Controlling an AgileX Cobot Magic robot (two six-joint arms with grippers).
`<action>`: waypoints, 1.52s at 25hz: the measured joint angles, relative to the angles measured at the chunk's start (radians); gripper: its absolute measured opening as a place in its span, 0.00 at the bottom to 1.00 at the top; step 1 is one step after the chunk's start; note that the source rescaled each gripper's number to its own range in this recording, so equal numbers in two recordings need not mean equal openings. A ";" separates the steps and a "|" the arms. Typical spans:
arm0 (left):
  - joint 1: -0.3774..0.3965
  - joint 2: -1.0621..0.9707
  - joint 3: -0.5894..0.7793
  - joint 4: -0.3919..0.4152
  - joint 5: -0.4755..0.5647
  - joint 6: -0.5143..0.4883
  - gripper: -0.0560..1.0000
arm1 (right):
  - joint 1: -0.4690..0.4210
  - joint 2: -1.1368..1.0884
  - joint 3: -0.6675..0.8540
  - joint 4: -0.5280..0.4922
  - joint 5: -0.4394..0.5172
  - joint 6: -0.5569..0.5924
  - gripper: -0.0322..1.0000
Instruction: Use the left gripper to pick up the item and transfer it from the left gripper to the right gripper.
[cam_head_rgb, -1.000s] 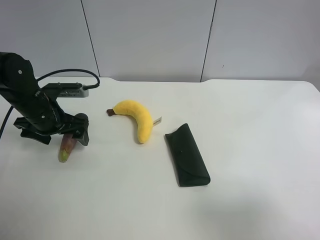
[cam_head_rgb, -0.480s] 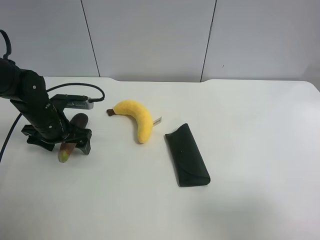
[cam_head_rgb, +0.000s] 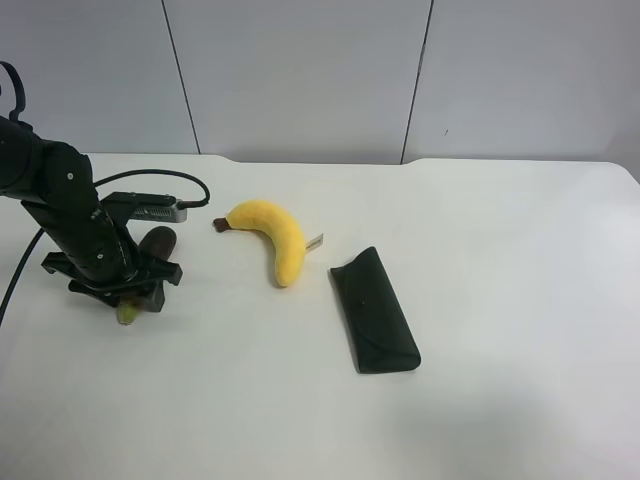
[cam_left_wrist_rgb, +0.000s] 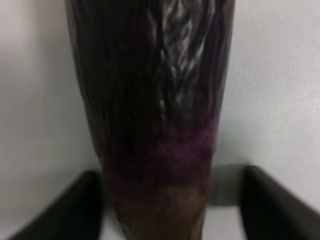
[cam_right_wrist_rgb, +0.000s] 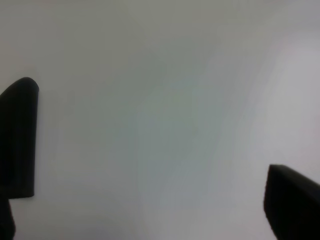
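Note:
The eggplant (cam_head_rgb: 158, 240) lies on the white table at the exterior high view's left, its dark end showing behind the arm and its green tip in front. The left gripper (cam_head_rgb: 118, 290) is down over it. In the left wrist view the eggplant (cam_left_wrist_rgb: 155, 115) fills the space between the black fingers (cam_left_wrist_rgb: 75, 205). One finger is at its side and a small gap shows at the other, so the left gripper (cam_left_wrist_rgb: 170, 210) is open around it. The right gripper (cam_right_wrist_rgb: 150, 165) is open and empty over bare table; it is outside the exterior high view.
A yellow banana (cam_head_rgb: 272, 232) lies right of the eggplant. A black flat case (cam_head_rgb: 374, 312) lies further right. A black cable (cam_head_rgb: 150, 177) loops from the left arm. The table's far edge meets a grey wall.
The left gripper has settled lower over the eggplant and its fingers have drawn closer together. The eggplant's dark end now shows behind the arm. Banana and case have not moved.

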 joint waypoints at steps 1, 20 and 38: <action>0.000 0.000 0.000 0.000 0.000 0.000 0.22 | 0.000 0.000 0.000 0.000 0.000 0.000 1.00; 0.000 -0.220 0.000 -0.052 0.138 0.178 0.06 | 0.000 0.000 0.000 0.000 0.000 0.000 1.00; -0.077 -0.445 0.000 -0.256 0.568 0.435 0.06 | 0.000 0.000 0.000 0.000 0.000 0.000 1.00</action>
